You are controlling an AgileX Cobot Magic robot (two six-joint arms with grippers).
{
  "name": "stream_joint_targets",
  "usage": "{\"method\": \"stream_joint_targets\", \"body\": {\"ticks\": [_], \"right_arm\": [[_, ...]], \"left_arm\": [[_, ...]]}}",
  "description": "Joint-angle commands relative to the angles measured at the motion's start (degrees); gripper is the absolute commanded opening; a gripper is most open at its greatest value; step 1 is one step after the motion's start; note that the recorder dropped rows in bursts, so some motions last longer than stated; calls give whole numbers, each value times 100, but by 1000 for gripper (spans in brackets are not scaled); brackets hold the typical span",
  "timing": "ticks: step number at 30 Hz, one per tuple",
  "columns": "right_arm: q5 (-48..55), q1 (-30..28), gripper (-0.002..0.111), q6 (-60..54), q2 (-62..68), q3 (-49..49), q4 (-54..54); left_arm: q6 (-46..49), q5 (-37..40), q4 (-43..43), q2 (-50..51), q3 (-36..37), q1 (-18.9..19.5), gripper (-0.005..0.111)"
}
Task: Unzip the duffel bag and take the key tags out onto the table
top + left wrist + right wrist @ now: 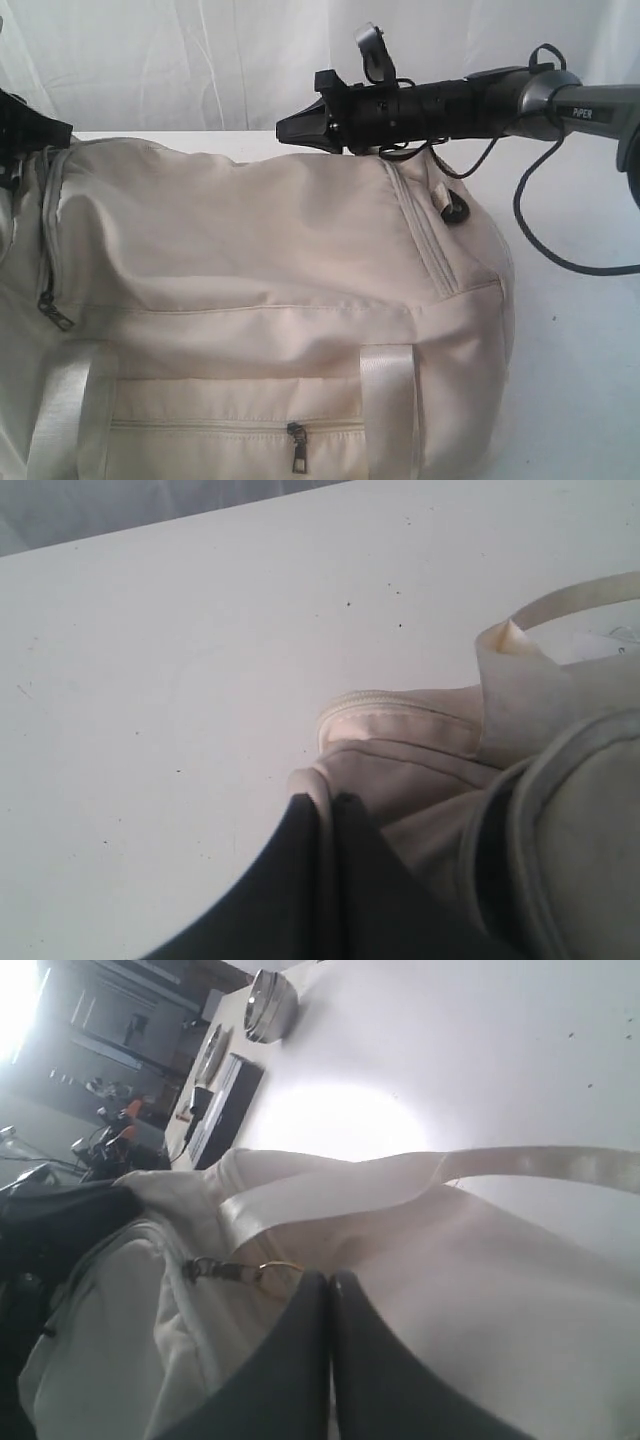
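Right pincer closed (nothing held), over duffel bag, left pincer closed too, touching bag's end

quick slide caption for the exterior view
Cream duffel bag fills the frame on the white table; the right claw, shut, reaches across over its top.

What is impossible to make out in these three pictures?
Key tags: in no view; fabric of the duffel bag covers its contents.
Left gripper: cut off by the exterior view's left edge.
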Motion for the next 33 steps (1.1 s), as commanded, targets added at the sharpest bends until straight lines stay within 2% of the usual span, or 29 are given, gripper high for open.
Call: {"method": "stream_joint_targets", "body": {"ticks": [1, 4, 6, 10, 18, 25, 28, 33], "right_arm": [[609, 31, 3, 309, -68, -33, 18], [609, 268, 11, 509, -68, -21, -8], [609, 490, 14, 853, -83, -21, -409], [609, 927, 14, 907, -54, -21, -970], [609, 1837, 14, 596, -5, -21, -1119], [609, 2118, 14, 1152, 190, -21, -2347], [609, 2077, 14, 1151, 215, -21, -2247], [609, 1866, 14, 849, 71, -21, -837]], "left_arm": [[20, -404, -59, -89, -40, 38, 0], [20, -414, -59, -89, -40, 38, 0], [20, -414, -59, -89, -40, 38, 0], [20, -414, -59, -89, -40, 38, 0], [20, -403, -59, -89, -40, 38, 0], [20, -378, -59, -89, -40, 38, 0], [20, -378, -59, -89, -40, 38, 0], [20, -378, -59, -89, -40, 38, 0]]}}
